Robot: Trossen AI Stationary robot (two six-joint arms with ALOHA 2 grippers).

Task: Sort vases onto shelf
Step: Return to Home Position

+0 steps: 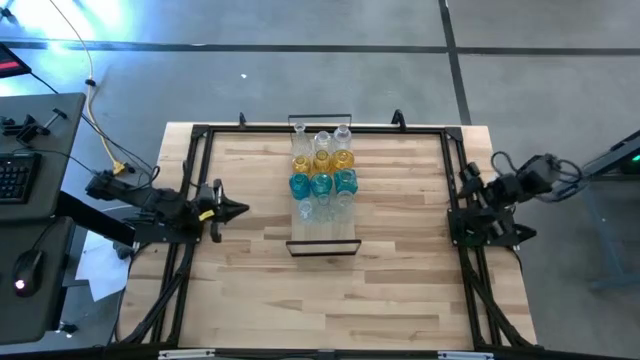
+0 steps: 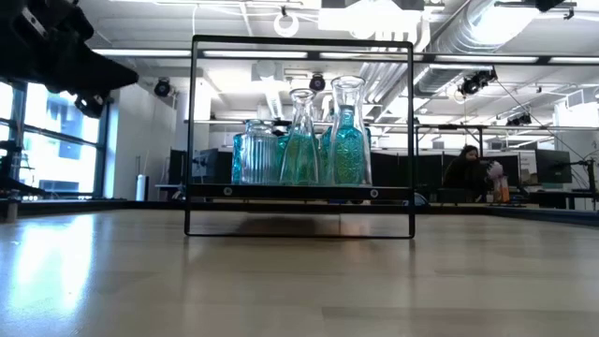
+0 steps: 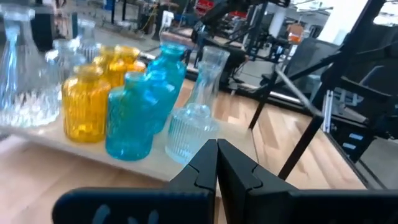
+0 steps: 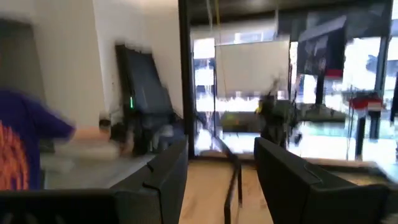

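The shelf, a narrow light-wood board with a thin black frame, lies in the middle of the table. Several vases stand on it in rows: clear ones at the far end, then amber, teal and clear. In the left wrist view amber vases, teal vases and several clear ones stand on the board. My left gripper is shut, left of the shelf and pointing at it, touching nothing. My right gripper is open and empty at the table's right edge.
Black frame rails run along the table's left and right sides. Bare wood lies between the shelf and both arms and toward the near edge. A desk with a keyboard stands left of the table. A person sits far off in the room.
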